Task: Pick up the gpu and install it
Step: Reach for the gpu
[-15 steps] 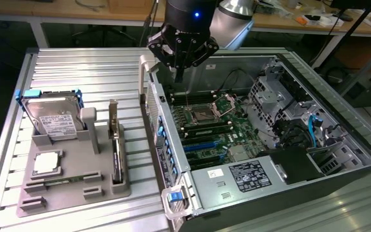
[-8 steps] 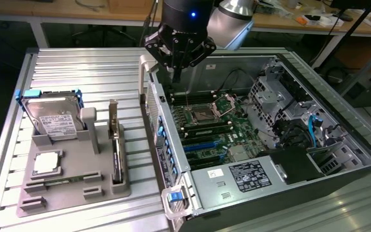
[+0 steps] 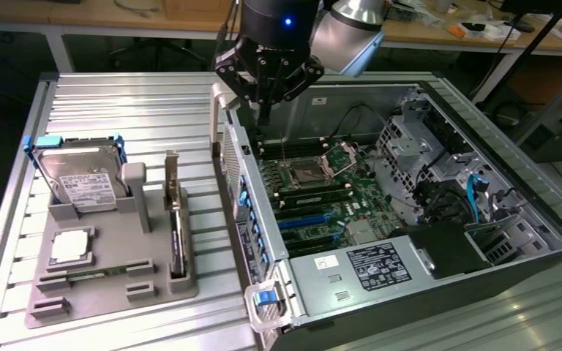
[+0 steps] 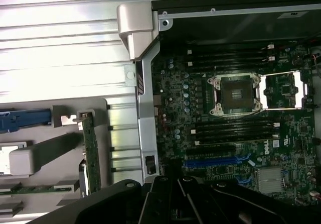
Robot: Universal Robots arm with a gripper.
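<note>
My end effector (image 3: 261,110), fingers together and seemingly empty, hangs over the rim of the open case (image 3: 252,190) — the gpu (image 3: 175,227) stands upright in the grey holder (image 3: 115,285) on the counter (image 3: 125,110) — so descending here risks striking the motherboard (image 3: 320,197).

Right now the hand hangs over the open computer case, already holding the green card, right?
No. The hand hangs over the open computer case, but it holds nothing; the green card stands on edge in the gray holder beside the case, as the exterior view shows.
</note>
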